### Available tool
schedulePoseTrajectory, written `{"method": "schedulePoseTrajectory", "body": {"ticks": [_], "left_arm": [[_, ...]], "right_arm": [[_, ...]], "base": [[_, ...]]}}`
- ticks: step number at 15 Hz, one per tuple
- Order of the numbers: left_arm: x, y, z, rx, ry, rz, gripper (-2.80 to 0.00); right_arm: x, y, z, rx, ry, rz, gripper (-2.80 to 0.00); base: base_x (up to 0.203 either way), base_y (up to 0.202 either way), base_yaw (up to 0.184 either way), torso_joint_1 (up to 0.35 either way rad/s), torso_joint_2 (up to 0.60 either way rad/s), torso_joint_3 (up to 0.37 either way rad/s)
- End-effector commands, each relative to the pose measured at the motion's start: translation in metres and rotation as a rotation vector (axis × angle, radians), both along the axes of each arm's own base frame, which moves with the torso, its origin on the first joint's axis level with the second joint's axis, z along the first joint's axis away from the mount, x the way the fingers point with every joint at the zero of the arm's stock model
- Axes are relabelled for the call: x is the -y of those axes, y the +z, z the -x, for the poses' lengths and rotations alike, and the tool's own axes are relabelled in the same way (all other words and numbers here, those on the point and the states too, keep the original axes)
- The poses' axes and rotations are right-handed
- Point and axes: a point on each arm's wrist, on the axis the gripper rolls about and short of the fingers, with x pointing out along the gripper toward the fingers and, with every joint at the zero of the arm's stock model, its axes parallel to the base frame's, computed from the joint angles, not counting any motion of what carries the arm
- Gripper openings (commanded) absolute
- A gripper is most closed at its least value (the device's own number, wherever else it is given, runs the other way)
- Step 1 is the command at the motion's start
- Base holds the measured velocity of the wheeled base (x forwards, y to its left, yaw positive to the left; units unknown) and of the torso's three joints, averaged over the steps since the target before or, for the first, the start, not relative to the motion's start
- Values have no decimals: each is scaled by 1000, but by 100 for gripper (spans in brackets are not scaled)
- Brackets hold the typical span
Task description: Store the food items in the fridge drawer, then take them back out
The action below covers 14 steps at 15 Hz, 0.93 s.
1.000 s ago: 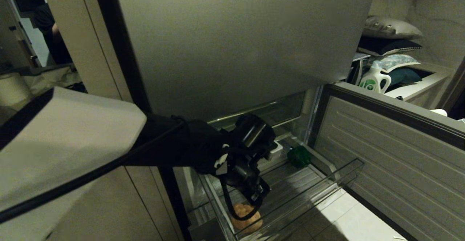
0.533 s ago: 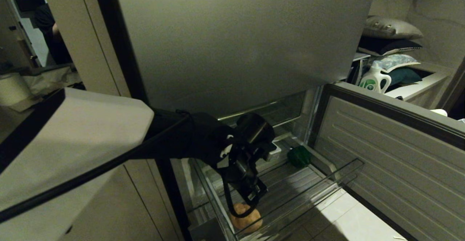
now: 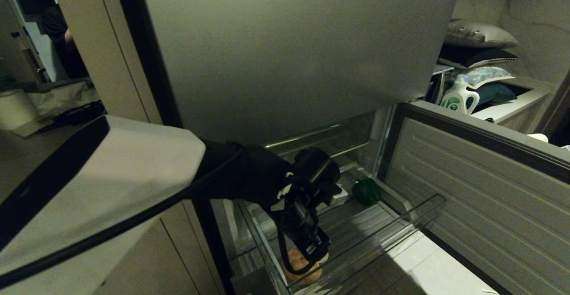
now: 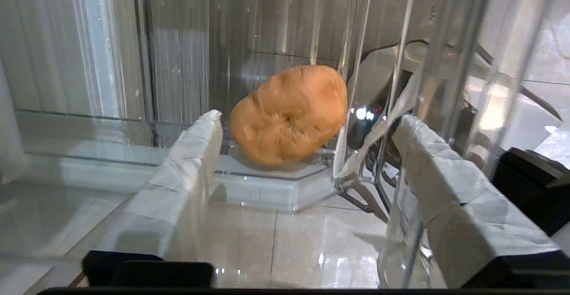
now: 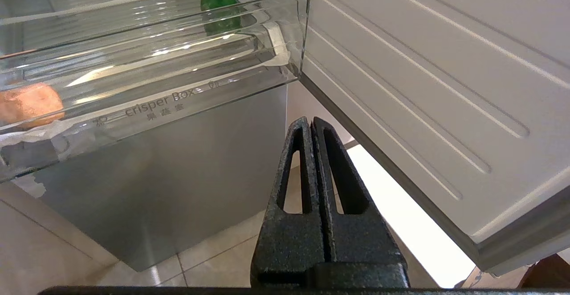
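— Where's the left gripper [image 3: 317, 251] right now?

— Low in the middle of the head view, reaching down into the fridge drawer [image 3: 392, 228]. From the left wrist view its two padded fingers [image 4: 191, 152] stand well apart, with nothing between them.

— So the bread isn't gripped?

— No. The orange-tan bread piece [image 4: 289, 115] sits on the drawer floor beyond the fingertips, clear of both pads, close against the clear front wall. In the head view you see it just under the gripper, at the bottom centre of the frame [image 3: 303, 266].

— And the green one?

— The dark-green piece [image 3: 366, 191] lies at the far end of the same drawer, right of centre in the head view, well apart from the bread.

— The other arm?

— The right gripper [image 5: 313, 152] hangs below and in front of the drawer, bottom centre of its own wrist view, fingers pressed together and holding nothing. The grey fridge door [image 3: 481, 197] stands swung open across the right side of the head view.
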Motion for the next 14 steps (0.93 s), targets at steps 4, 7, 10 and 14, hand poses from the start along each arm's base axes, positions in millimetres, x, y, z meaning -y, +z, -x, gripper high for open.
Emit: {"method": "schedulePoseTrajectory", "body": {"ticks": [4,7,10,14], "left_arm": [[9,-25,-5,-24,-1,-36,0],[12,-30,-9,7,21,-73,0],[11,-34,-10,1,26,-91,0],[8,-33,-15,18,45,-99,0]], "right_arm": [[0,0,0,0,0,0,-280],[0,0,0,-1,0,-1,-280],[0,0,0,1,0,-1,-280],[0,-1,0,-2,0,-1,-280]], "base": [[0,0,0,0,0,0],[0,0,0,0,0,0],[0,0,0,0,0,0],[0,0,0,0,0,0]]}}
